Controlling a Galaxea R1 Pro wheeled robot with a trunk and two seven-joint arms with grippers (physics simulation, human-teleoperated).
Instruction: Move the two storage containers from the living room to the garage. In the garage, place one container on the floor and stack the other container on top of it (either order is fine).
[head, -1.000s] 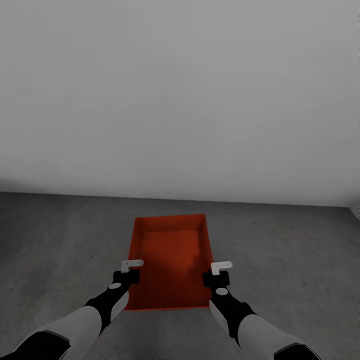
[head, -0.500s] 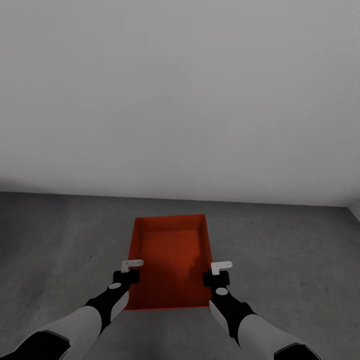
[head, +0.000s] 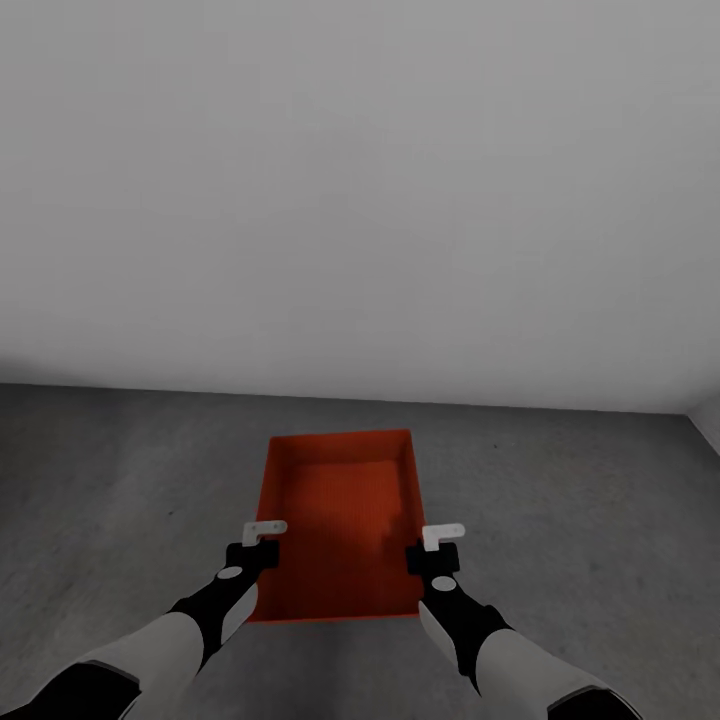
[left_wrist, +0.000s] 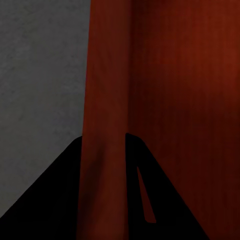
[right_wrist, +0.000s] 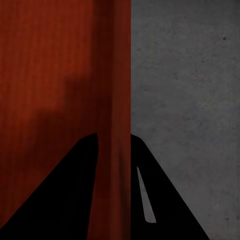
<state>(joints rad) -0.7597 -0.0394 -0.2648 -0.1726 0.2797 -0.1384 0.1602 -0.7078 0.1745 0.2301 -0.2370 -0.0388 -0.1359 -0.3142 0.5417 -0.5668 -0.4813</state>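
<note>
One orange-red open-top storage container (head: 340, 520) hangs a little above the dark grey concrete floor (head: 580, 500) of the garage, held between both arms. My left gripper (head: 262, 545) is shut on its left side wall, and my right gripper (head: 432, 550) is shut on its right side wall. In the left wrist view the thin red wall (left_wrist: 105, 100) runs between the dark fingers of the left gripper (left_wrist: 104, 137), with floor (left_wrist: 40, 75) beside it. The right wrist view has the right gripper (right_wrist: 114, 136) pinching the other wall (right_wrist: 114, 75), with the container's textured bottom on one side.
A plain light-grey wall (head: 360, 200) rises straight ahead, meeting the floor a short way beyond the container. A wall corner (head: 705, 420) shows at the far right. Bare concrete lies on both sides of the container.
The view has shifted slightly, so specks on the floor sit a little further left. The container and both grippers keep the same pose relative to each other.
</note>
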